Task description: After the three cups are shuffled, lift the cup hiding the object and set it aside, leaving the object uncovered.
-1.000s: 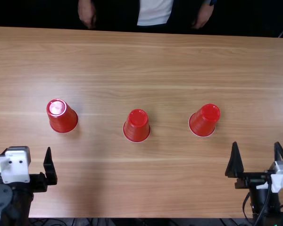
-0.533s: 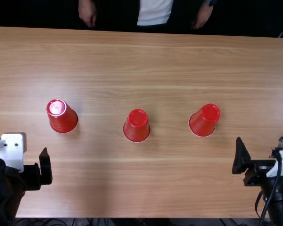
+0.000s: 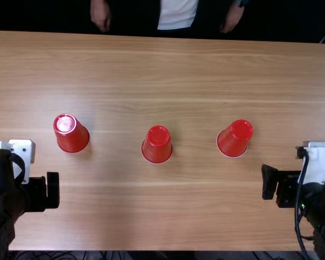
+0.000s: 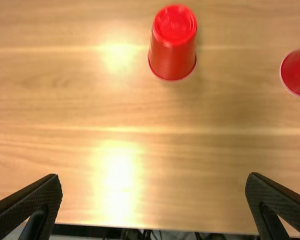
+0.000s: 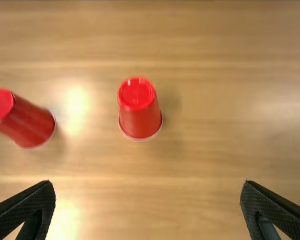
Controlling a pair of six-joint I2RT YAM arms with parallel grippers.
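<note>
Left cup (image 3: 71,134), middle cup (image 3: 157,144), right cup (image 3: 235,138) upside down in a row on the surface (image 3: 162,70), left fingers (image 4: 30,205) spread wide at near left, right fingers (image 5: 270,206) spread wide at near right, both well apart from cups

The left arm (image 3: 13,197) and right arm (image 3: 314,203) are black, each with a white block (image 3: 21,147). The black fingers (image 4: 26,202) look bumpy, like a net.
</note>
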